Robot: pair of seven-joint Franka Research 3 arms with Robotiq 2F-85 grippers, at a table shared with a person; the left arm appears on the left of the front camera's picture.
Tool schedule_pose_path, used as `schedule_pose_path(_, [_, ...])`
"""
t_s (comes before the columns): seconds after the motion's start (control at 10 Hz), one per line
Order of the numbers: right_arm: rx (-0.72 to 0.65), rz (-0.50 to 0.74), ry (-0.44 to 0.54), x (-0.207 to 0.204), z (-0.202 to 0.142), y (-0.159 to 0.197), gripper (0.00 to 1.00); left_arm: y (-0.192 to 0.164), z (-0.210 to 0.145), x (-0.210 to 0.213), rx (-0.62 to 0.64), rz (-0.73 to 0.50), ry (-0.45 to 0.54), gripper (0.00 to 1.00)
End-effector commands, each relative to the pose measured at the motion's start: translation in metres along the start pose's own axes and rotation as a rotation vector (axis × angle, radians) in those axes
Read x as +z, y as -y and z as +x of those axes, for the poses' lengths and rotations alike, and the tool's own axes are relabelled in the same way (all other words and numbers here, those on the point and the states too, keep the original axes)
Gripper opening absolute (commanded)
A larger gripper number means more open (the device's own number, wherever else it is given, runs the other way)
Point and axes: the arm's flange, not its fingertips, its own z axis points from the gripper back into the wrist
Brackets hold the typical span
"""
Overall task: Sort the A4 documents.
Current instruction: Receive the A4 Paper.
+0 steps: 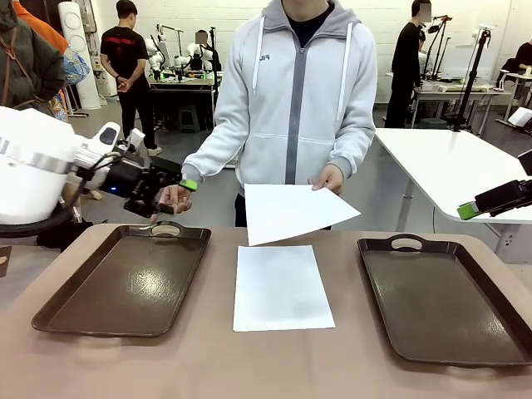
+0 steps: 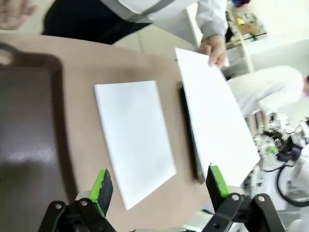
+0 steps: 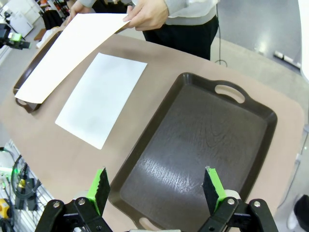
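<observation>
Lying nearest me on the beige table (image 1: 249, 366) is one plain white A4 paper sheet (image 1: 281, 287). It sits flat between two dark brown handled plastic trays, the left tray (image 1: 125, 283) and the right tray (image 1: 440, 299), and touches neither. Both trays hold nothing.

Near the left tray's far end hangs the black, green-padded left gripper (image 2: 159, 186), its jaws spread apart with nothing between them. The matching right gripper (image 3: 157, 186) looks down on the right tray, likewise spread wide and holding nothing.

Beyond them, a person in a grey hooded jacket holds a second white sheet (image 1: 291, 212) by its far corner in one hand (image 1: 331, 179), tilted in the air above the table's far edge.

I count two sheets, two trays and two grippers. To my eye the sorting has barely begun, as no sheet is in a tray. The next move looks like a handover or a pick-up off the table. Either calls for a pinch on a thin edge, since flat paper gives fingers little to catch.
</observation>
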Motion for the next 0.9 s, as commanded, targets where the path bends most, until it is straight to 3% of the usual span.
schedule_pose_path(0.0, [-0.003,0.019,0.006,-0.001,-0.001,0.001,1.00,-0.015,0.022,-0.039,0.031,-0.049,-0.013,1.00])
schedule_pose_path(0.3, [-0.003,0.019,0.006,-0.001,-0.001,0.001,1.00,-0.019,0.026,-0.083,0.114,-0.123,-0.069,1.00])
schedule_pose_path(0.8, [-0.003,0.019,0.006,-0.001,-0.001,0.001,1.00,-0.018,0.014,-0.123,0.213,-0.377,-0.139,1.00])
